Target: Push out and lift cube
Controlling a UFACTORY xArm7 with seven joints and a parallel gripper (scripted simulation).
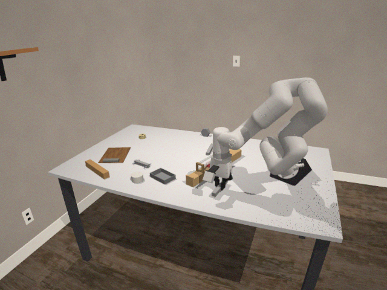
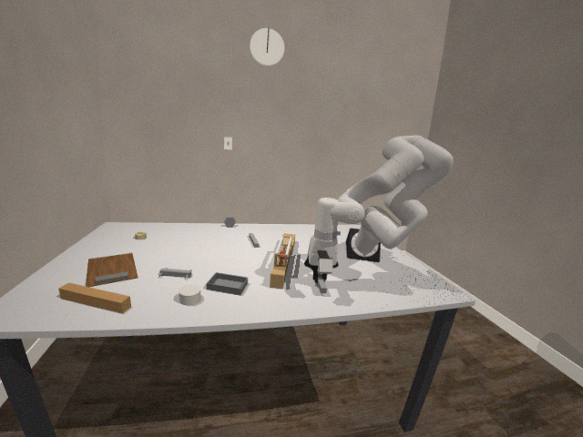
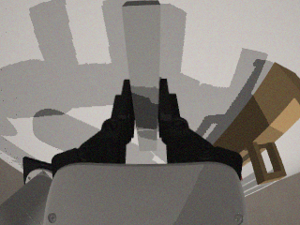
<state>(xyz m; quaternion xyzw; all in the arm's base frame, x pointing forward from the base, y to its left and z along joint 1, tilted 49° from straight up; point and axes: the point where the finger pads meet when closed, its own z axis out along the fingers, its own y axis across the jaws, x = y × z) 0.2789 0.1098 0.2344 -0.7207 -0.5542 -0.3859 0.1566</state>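
My gripper [image 1: 219, 186] [image 2: 320, 280] [image 3: 145, 91] points down and is shut on a grey bar [image 1: 216, 191] [image 2: 322, 286] [image 3: 142, 37]. The bar is low at the table and extends out past the fingers in the wrist view. The wooden channel [image 1: 192, 180] [image 2: 277, 278] [image 3: 255, 119] stands beside the gripper, with a small upright wooden frame [image 1: 197, 167] [image 3: 258, 165] near its front end. The red cube [image 1: 208, 165] [image 2: 282, 255] shows inside the channel, behind that frame, partly hidden. I cannot tell the lip at either end.
A dark tray [image 1: 157, 179] [image 2: 226, 288], a white cylinder [image 1: 136, 177] [image 2: 189, 295] and a grey bracket-like piece [image 1: 142, 163] [image 2: 175, 272] stand left of the channel. Farther left are a wooden board [image 1: 118, 153] and a wooden beam [image 1: 97, 168]. Another grey bar [image 2: 253, 239] lies behind.
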